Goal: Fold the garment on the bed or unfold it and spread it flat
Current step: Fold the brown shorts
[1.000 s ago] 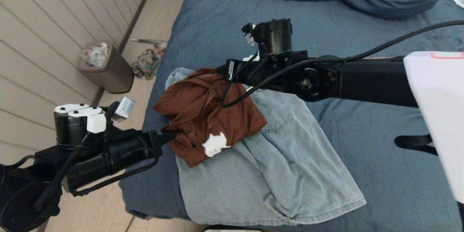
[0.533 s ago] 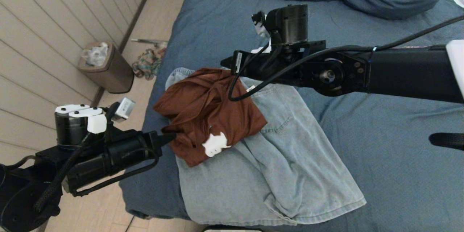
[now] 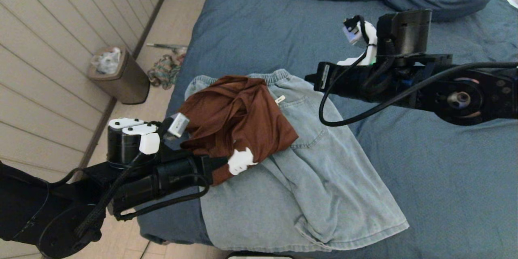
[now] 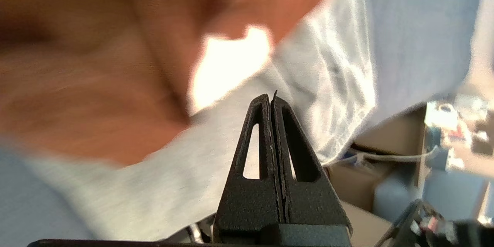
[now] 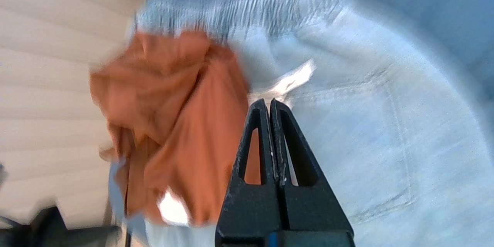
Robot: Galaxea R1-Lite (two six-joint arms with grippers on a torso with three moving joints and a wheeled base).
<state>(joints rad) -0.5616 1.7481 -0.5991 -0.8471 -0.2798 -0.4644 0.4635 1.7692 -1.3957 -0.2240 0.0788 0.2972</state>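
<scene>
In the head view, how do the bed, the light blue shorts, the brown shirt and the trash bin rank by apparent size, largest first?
1. bed
2. light blue shorts
3. brown shirt
4. trash bin, though it stands farther away, on the floor, so its true size is unsure.

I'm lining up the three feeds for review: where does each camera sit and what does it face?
Head: high, looking down at the bed; both arms show.
Left wrist: behind the shut left gripper, facing the brown shirt and denim shorts.
Right wrist: behind the shut right gripper, facing the same clothes.
Shared: all three show the shirt lying on the shorts.
</scene>
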